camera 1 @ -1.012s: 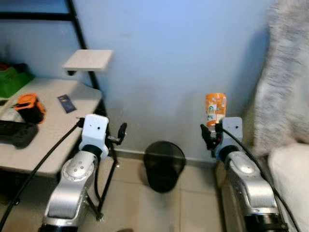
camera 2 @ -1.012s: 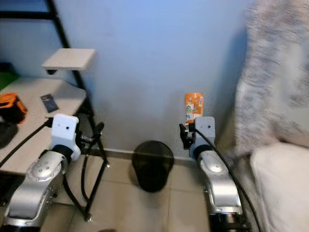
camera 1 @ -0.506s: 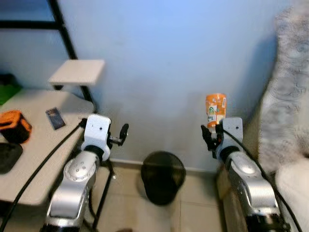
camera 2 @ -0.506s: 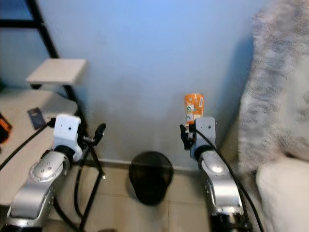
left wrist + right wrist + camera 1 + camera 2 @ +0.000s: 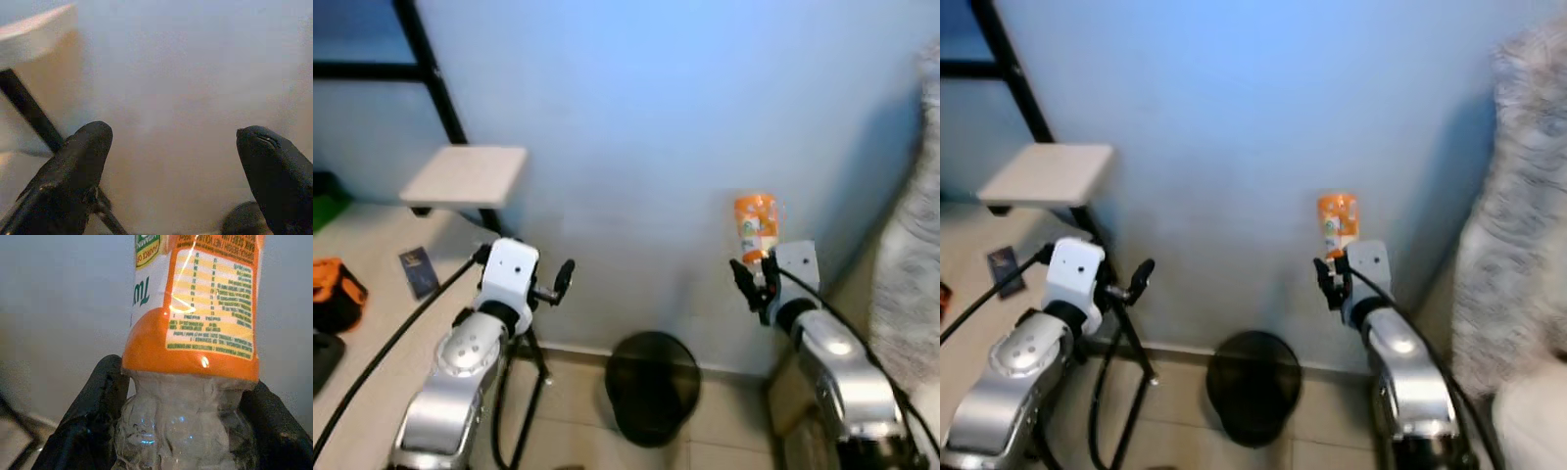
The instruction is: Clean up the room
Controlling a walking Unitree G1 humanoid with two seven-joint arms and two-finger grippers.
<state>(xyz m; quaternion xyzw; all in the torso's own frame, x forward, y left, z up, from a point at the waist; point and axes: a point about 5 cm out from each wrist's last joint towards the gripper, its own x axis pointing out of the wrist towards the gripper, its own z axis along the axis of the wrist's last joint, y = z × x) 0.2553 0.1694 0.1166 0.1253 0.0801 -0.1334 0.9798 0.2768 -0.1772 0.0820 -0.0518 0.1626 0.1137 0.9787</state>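
R arm raised, clamping bottle upside down, L arm raised, jaws apart

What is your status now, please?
Right gripper shut on bottle, held upside down near the wall. Left gripper open, empty. Black bin on the floor ahead, between the arms, nothing in the way.

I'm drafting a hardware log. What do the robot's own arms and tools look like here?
Both arms are rounded silver metal segments ending in a white boxy wrist block. A black cable runs along each. The left tool and right tool each carry two long black fingers with rounded tips.
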